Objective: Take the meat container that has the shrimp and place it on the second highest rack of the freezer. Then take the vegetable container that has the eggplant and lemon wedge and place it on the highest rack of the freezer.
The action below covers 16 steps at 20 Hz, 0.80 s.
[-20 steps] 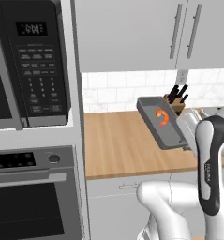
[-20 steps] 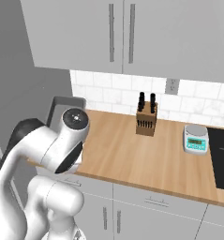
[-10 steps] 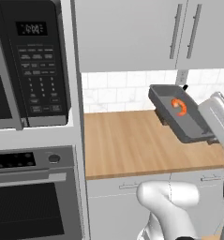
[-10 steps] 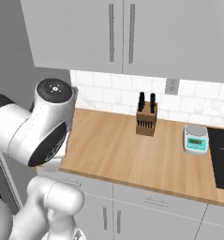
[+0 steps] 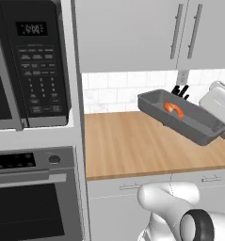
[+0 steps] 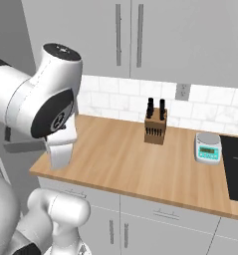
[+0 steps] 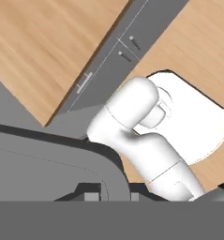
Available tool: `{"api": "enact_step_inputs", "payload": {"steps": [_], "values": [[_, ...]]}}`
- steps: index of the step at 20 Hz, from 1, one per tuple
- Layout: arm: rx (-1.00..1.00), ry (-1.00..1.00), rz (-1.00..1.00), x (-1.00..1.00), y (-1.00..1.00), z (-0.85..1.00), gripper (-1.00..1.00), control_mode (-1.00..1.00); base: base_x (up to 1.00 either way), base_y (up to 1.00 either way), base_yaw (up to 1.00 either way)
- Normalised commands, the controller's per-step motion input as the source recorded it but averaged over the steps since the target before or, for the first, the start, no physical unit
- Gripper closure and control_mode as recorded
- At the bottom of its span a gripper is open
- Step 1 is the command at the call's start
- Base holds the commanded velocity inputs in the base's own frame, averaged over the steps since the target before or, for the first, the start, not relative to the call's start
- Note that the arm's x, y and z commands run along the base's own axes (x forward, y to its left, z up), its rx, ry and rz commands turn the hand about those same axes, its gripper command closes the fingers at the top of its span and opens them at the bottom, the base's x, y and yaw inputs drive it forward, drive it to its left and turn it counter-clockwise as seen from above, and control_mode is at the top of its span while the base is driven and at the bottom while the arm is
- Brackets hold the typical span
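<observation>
A wooden counter [image 5: 147, 146] is running under pale wall cabinets [image 5: 132, 33] and a white tiled backsplash, with a black microwave [image 5: 29, 66] and an oven [image 5: 34, 197] stacked at the left of the left base view. The meat container [image 5: 182, 115] is hanging in the air above that counter, tilted so that its far end is dipping toward the arm's white wrist at the right edge. The gripper [image 7: 111, 196] is sitting at that low end, its jaws pinched nearly shut on the meat container's rim, which is crossing the hand view as a dark curved edge just ahead of the fingertips. The shrimp [image 5: 174, 109] is lying inside the tray, a little way out from the gripper, toward the tray's middle.

Compared with half a second ago, the tray is sitting further left and lower in the left base view and showing more of its length.

The right base view is showing something the left one is not: a small kitchen scale [image 6: 208, 148] on the counter, well apart from the gripper, while the arm's big shoulder joint is blocking the tray there. The hand view is looking down past the rim at the cabinet fronts and floor.
</observation>
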Motion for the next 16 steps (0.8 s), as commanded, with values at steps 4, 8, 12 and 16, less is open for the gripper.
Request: {"api": "enact_step_inputs", "payload": {"steps": [4, 8, 12, 16], "values": [[-0.07, -0.10, 0.35, 0.00, 0.01, 0.00, 1.00, -1.00, 0.00, 0.00, 0.00], [-0.05, -0.07, 0.21, -0.21, 0.00, 0.00, 1.00, -1.00, 0.00, 0.00, 0.00], [-0.01, -0.10, 0.07, -0.56, 0.00, -0.01, 1.00, -1.00, 0.00, 0.00, 0.00], [0.00, -0.10, 0.00, -0.55, 0.00, 0.00, 1.00, -1.00, 0.00, 0.00, 0.00]]}}
